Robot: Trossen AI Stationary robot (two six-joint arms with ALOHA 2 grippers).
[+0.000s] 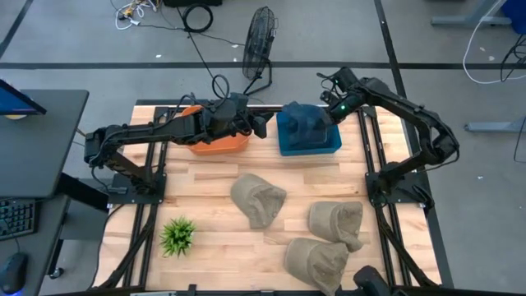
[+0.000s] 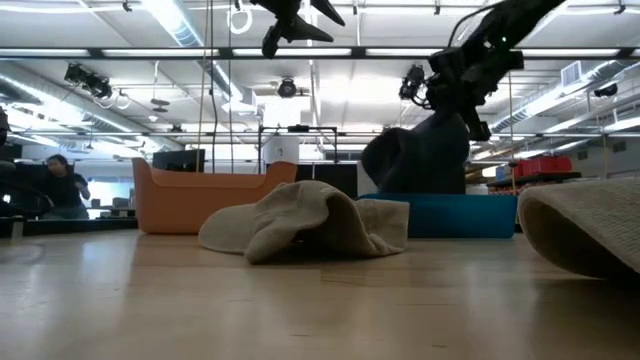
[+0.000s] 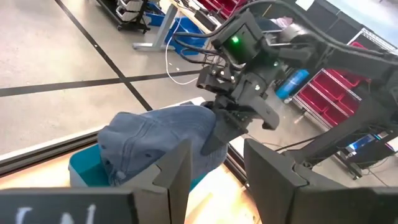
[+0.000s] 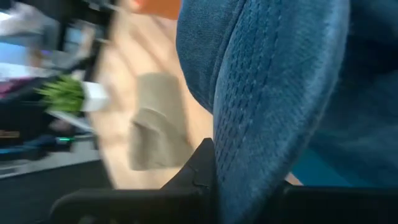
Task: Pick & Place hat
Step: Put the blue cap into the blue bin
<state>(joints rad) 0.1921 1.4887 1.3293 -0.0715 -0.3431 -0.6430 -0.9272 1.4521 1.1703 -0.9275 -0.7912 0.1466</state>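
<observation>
A blue denim hat (image 1: pixel 302 123) stands in the blue bin (image 1: pixel 311 149) at the table's far middle, and also shows in the left wrist view (image 3: pixel 149 140) and the low view (image 2: pixel 420 155). My right gripper (image 1: pixel 330 109) is above the bin, shut on the hat. My left gripper (image 1: pixel 258 125) hovers open and empty over the orange bin (image 1: pixel 218 145), just left of the blue bin, pointing at the hat; its fingers (image 3: pixel 177 168) stand apart. My right gripper pinches the hat's stitched brim (image 4: pixel 261 124) between its two fingers, at the hat's upper right side (image 3: pixel 219 124). The fingers come from above, slanting in from the table's right. The hat hangs below them with its lower part inside the blue bin.
Three beige hats lie on the wooden table: one in the middle (image 1: pixel 257 200), one to the right (image 1: pixel 335 220), one at the near edge (image 1: pixel 316 261). A small green plant (image 1: pixel 177 235) stands near left. A fan (image 1: pixel 259 33) stands beyond the far edge.
</observation>
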